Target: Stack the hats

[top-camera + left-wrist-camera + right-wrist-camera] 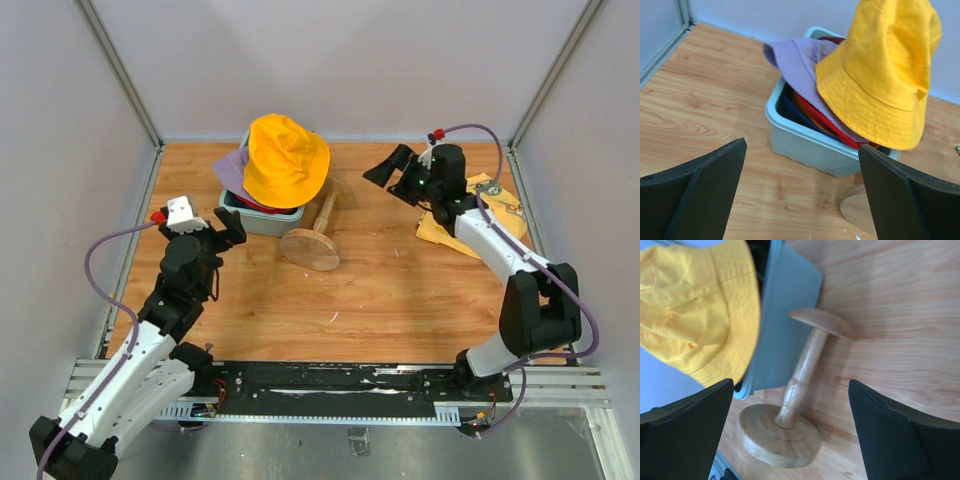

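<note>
Top external view: my left gripper (230, 226) hangs over the left part of the light wooden table (380, 290), jaws spread wide and holding nothing. My right gripper (392, 168) is over the far-right part, also fully spread and empty. Both point toward the pale teal plastic tub (262, 220) at the far left of the table.

The hats are piled in that tub. A soft yellow fabric bucket hat (285, 160) sits on top, standing well above the rim. Under it, a lavender fabric hat (232, 165) spills over the tub's left edge. From my left wrist I can see a red fabric hat (815, 112) lower down and a dark navy one (786, 106) against the inner wall.

A pale wooden stand with a round base (312, 245) lies tipped over just right of the tub, its base toward me. A flat yellow printed cloth (440, 232) lies under my right arm.
</note>
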You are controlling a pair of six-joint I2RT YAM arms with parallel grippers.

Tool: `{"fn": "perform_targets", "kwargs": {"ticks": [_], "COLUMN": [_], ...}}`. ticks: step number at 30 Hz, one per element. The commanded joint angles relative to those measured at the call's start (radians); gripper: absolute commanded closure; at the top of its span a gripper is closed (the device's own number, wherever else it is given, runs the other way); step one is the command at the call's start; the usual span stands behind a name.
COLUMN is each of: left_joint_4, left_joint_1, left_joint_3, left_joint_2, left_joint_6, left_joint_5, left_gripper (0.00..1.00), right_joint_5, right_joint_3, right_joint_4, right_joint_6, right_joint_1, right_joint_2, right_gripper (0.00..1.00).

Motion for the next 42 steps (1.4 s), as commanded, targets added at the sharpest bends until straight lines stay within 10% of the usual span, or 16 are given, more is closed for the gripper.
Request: {"fn": "perform_targets", "kwargs": {"ticks": [1, 17, 34, 42], "left_joint_4": [-0.004, 0.011, 0.034, 0.023], "left_joint_1": [-0.101, -0.228, -0.277, -0.286], "left_joint_3": [0.059, 0.121, 0.13, 0.112], "left_joint_2": [0.062, 0.236, 0.261, 0.233], "left_joint_6": [0.086, 0.05, 0.054, 0.053], "left_joint_5": [-0.11, -0.13, -0.135, -0.132], "left_gripper": [0.0, 0.0, 0.0, 0.0], "right_joint_5": [0.074, 0.103, 0.083, 0.121], "right_joint_3": [0.069, 0.227, 0.346, 0.322], "right_joint_4": [-0.048, -0.085, -0.005, 0.04], "right_joint_6": [0.112, 0.193, 0.243, 0.24], "right_joint_1": [0.103, 0.22, 0.291, 0.311], "right_joint_2": [0.058, 0.355, 0.576, 0.605], "right_gripper": [0.0, 0.28, 0.37, 0.7]}}
